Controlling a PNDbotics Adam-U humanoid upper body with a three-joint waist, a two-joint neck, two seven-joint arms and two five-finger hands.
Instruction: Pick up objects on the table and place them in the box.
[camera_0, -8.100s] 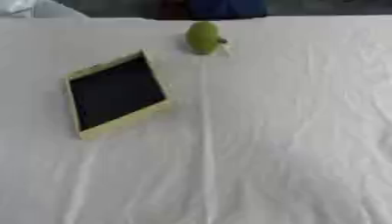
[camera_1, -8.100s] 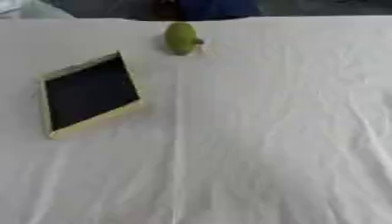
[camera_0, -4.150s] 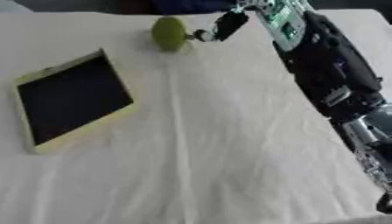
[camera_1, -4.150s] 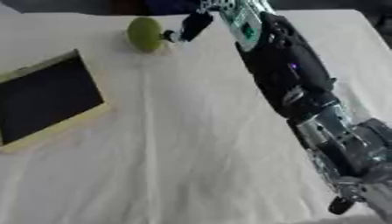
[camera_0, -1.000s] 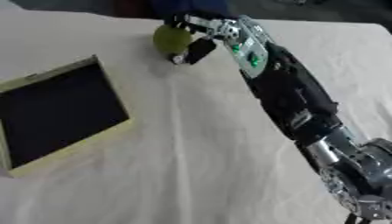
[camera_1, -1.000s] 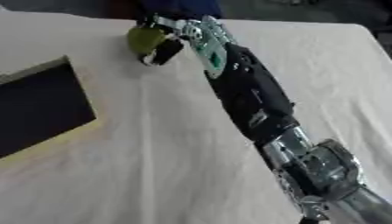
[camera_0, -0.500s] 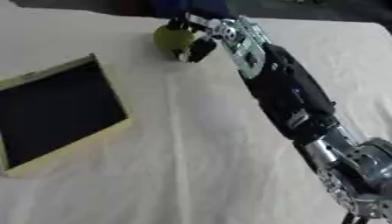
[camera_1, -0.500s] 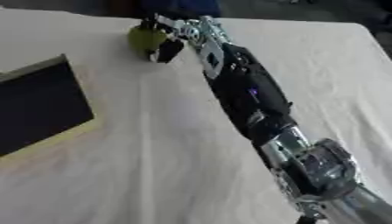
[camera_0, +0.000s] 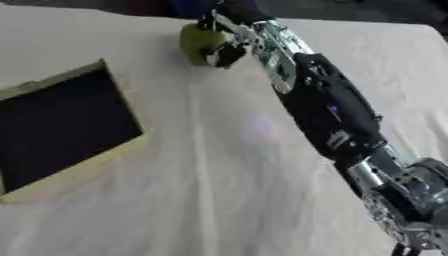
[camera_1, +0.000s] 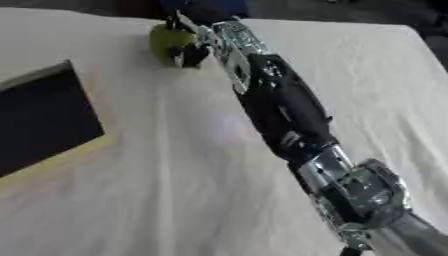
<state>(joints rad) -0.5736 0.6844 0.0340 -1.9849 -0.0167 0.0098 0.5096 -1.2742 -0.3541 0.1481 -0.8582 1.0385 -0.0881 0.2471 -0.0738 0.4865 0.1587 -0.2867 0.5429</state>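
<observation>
My right robot hand curls around the green fruit, well beyond the box. It looks smooth, round and light, so I grip its widest part.

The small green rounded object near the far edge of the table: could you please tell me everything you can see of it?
The small green rounded object is yellowish green, smooth-looking and roughly pear-shaped, like a fruit; what it is made of cannot be told. It is near the far edge of the white cloth-covered table, beyond and to the right of the flat cream-rimmed box with a dark inside. The robot's right hand has its dark fingers curled against the object's right side, hiding part of it. Whether it is lifted off the cloth cannot be told.
</observation>
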